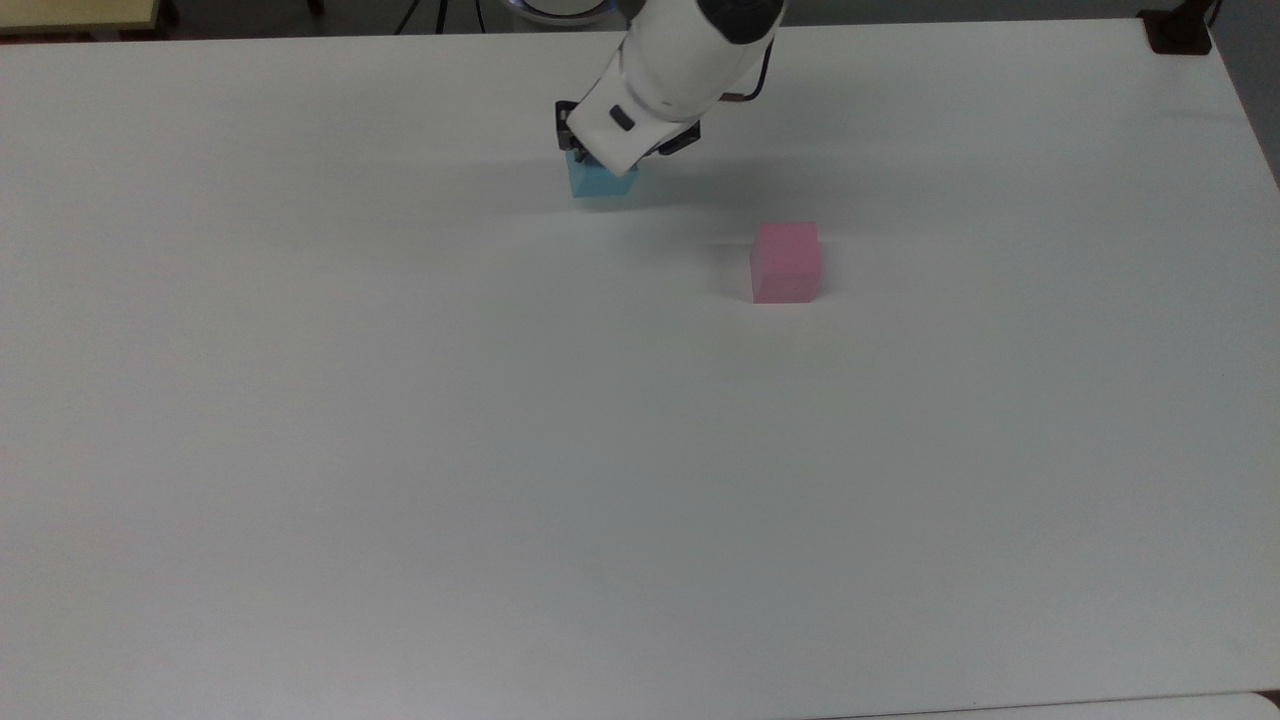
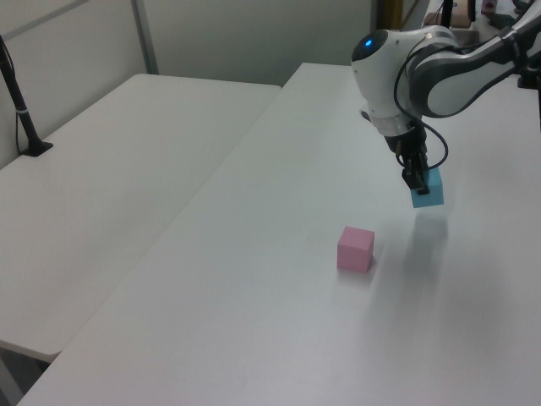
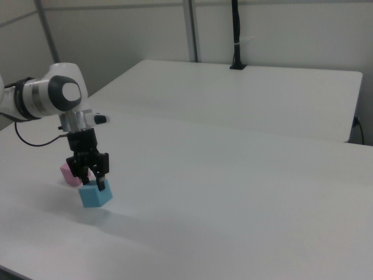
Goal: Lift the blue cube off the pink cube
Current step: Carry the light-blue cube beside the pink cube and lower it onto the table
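Observation:
My gripper (image 1: 600,168) (image 2: 420,186) (image 3: 93,182) is shut on the blue cube (image 1: 600,183) (image 2: 428,191) (image 3: 95,195) and holds it just above the white table (image 1: 400,420). In the top view the cube hangs near the table's far edge, left of centre, partly hidden under the white wrist. The pink cube (image 1: 786,262) (image 2: 355,249) (image 3: 70,173) stands alone on the table, to the right of and nearer than the blue cube in the top view. In the right view the pink cube is partly hidden behind the gripper.
A second white table (image 2: 110,178) (image 3: 250,99) adjoins this one. A black post (image 2: 19,101) (image 3: 235,35) stands on it. A dark mount (image 1: 1178,30) sits at the far right corner in the top view.

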You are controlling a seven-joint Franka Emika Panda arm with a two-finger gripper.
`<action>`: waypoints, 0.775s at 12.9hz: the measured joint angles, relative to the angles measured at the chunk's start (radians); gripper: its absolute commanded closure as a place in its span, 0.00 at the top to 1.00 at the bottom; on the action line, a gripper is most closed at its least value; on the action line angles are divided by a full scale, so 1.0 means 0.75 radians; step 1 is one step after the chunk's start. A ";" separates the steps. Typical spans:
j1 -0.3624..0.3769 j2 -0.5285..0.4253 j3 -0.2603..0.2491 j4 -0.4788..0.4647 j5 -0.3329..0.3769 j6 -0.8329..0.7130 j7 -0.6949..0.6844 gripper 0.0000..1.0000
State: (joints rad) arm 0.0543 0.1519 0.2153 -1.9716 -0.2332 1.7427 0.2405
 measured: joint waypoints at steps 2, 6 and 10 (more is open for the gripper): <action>-0.029 0.003 -0.030 -0.041 0.000 0.124 -0.003 0.52; -0.083 0.046 -0.035 -0.065 0.000 0.288 -0.003 0.68; -0.093 0.066 -0.039 -0.065 0.000 0.300 -0.003 1.00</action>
State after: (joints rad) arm -0.0152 0.2013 0.1860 -2.0204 -0.2333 1.9678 0.2382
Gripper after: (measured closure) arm 0.286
